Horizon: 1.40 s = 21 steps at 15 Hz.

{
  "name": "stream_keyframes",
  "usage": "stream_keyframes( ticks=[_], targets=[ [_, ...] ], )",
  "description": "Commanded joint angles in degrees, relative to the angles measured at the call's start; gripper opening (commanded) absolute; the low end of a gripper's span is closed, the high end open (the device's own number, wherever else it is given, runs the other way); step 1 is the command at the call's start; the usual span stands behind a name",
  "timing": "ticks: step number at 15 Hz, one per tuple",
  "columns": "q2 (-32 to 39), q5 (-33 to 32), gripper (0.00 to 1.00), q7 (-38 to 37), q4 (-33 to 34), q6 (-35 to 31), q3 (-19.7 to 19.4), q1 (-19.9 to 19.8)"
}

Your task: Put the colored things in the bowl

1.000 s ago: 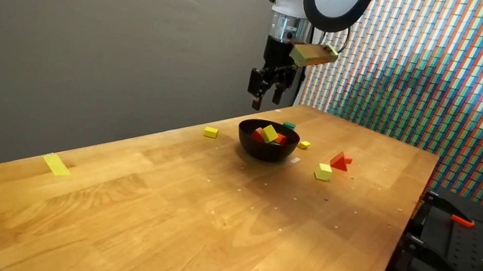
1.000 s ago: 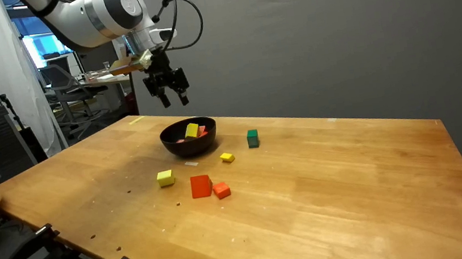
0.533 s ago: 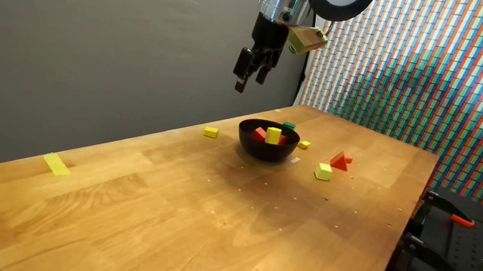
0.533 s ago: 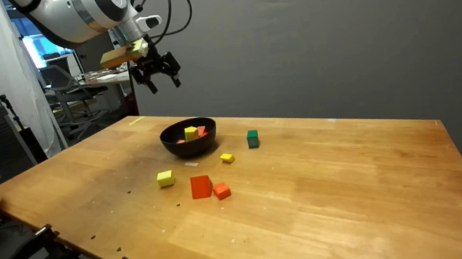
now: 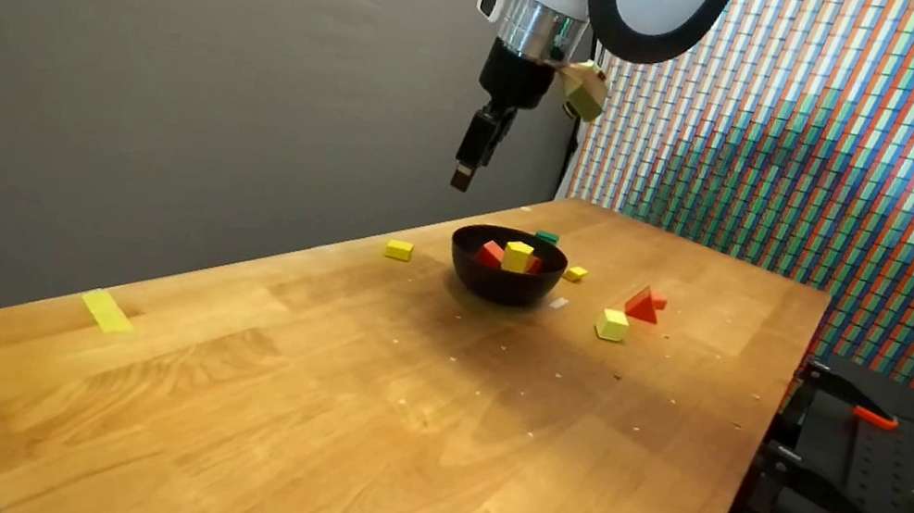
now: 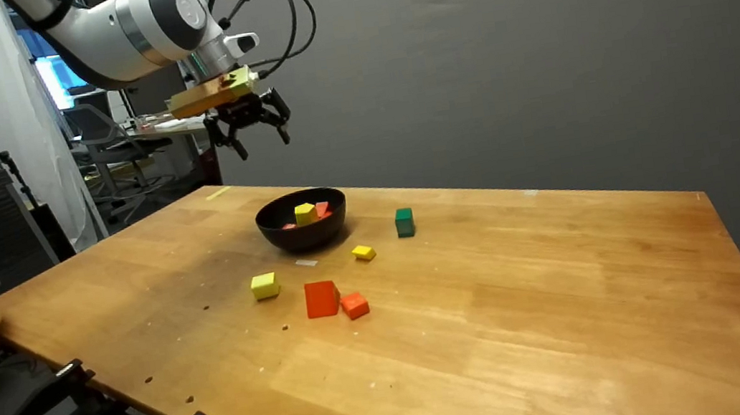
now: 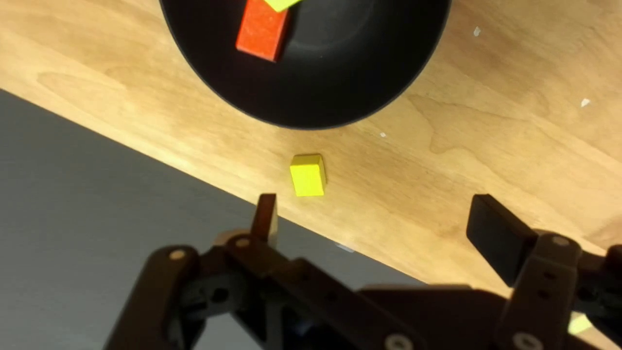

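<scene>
A robot gripper (image 6: 264, 146) hangs empty above the edge of a wooden table (image 6: 535, 300), its fingers spread wide, probably so they can straddle a loose yellow block (image 7: 308, 181) lying between the black bowl (image 6: 304, 239) and that edge. Red pieces (image 7: 262, 31) and another yellow block (image 6: 306, 214) rest inside, as the task wants. Outside, presumably awaiting collection, sit a green block (image 6: 405, 223), small yellow piece (image 6: 364, 252), pale yellow block (image 6: 265, 286), red wedge (image 5: 642, 306) and orange-red block (image 6: 355, 305).
</scene>
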<state>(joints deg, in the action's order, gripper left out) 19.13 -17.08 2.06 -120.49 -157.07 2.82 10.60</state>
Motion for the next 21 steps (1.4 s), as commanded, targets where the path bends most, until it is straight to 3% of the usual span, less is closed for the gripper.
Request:
stream_keyframes(
  ticks=[1, 5, 10, 15, 21],
  targets=[
    [-0.1, 1.2, 1.0, 2.7, 0.0, -0.7, 1.1, -1.0],
    [3.4, 0.6, 1.0, 3.9, 3.5, -0.5, 0.9, -1.1],
    [14.8, 1.9, 1.0, 7.6, 18.6, 6.4, 0.8, -2.2],
    [26.1, 3.4, 1.0, 16.2, 34.2, 16.9, 2.8, -4.3],
    [36.5, 4.7, 1.0, 22.6, 47.6, 26.0, 4.7, -4.5]
  ],
)
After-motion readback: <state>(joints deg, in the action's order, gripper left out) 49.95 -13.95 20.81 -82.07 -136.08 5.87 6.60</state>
